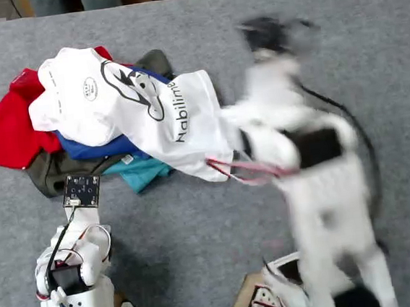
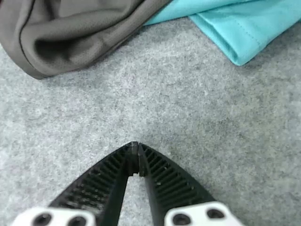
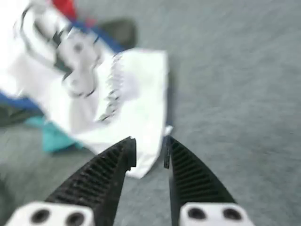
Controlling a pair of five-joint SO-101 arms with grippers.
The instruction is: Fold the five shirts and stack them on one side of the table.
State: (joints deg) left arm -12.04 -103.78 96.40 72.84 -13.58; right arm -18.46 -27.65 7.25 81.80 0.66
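A heap of shirts lies at the table's left. The white printed shirt (image 1: 150, 108) is on top, over a red shirt (image 1: 7, 132), a blue shirt (image 1: 95, 146), a teal shirt (image 1: 141, 170) and a dark grey shirt (image 1: 47, 172). My left gripper (image 2: 135, 160) is shut just above the carpet, a little short of the dark grey shirt (image 2: 70, 33) and the teal shirt (image 2: 244, 23). My right gripper (image 3: 149, 153) is open well above the table by the right edge of the white shirt (image 3: 131, 103), holding nothing. The right arm (image 1: 317, 186) is blurred.
The grey carpeted table (image 1: 370, 58) stretches bare to the right of the heap and along the front between the arms. The left arm's base (image 1: 76, 282) stands at the front left.
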